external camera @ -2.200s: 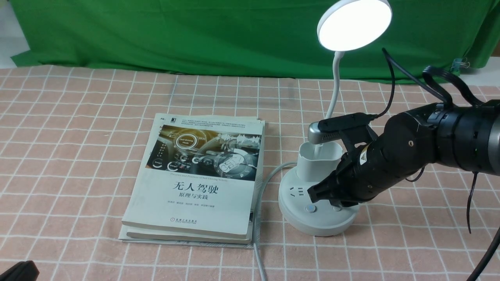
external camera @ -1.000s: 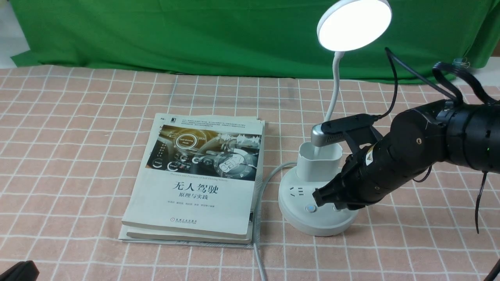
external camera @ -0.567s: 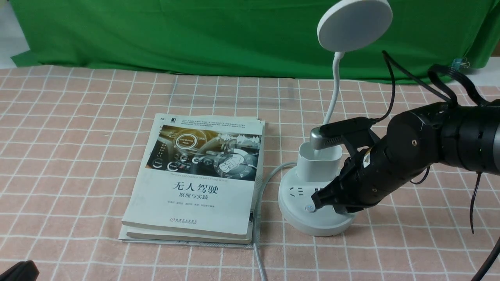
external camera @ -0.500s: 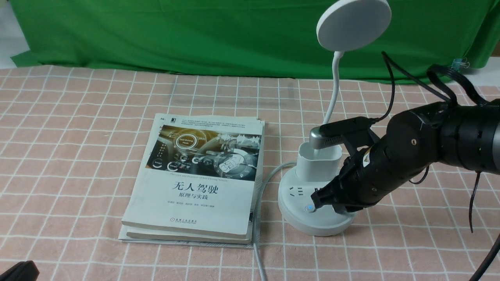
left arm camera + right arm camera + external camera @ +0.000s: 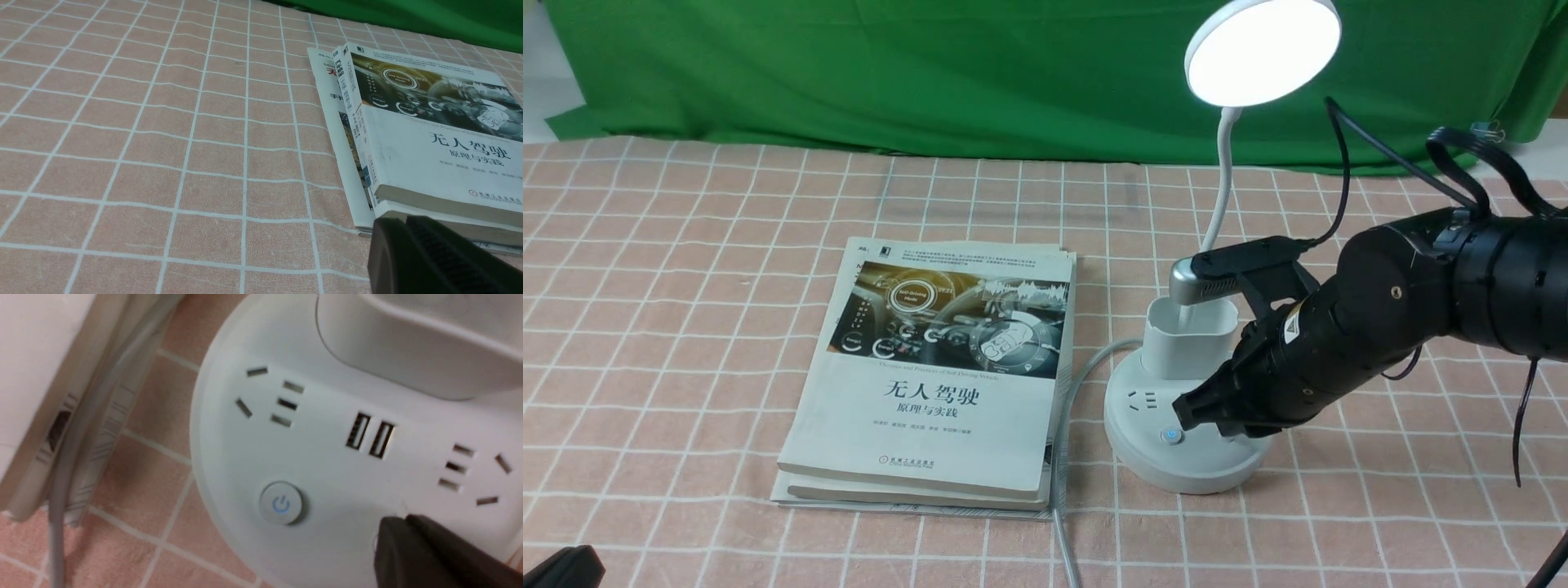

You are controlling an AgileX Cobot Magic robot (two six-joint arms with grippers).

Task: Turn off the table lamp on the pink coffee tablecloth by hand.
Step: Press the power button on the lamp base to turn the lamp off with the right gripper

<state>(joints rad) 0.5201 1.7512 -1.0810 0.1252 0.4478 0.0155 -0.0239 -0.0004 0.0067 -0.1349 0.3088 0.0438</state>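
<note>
One lit table lamp [image 5: 1183, 347] is set on the pink coffee tablecloth [image 5: 686, 286], at three o'clock of the books [image 5: 939, 384]. The right gripper [image 5: 1186, 412], jaws closed, is held just beside its power button [image 5: 1172, 435], at two o'clock.

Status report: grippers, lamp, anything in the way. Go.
Right gripper shut, tip beside power button, not touching. Left gripper shut, away from lamp. Table lamp head lit. Nothing blocking button.
</note>
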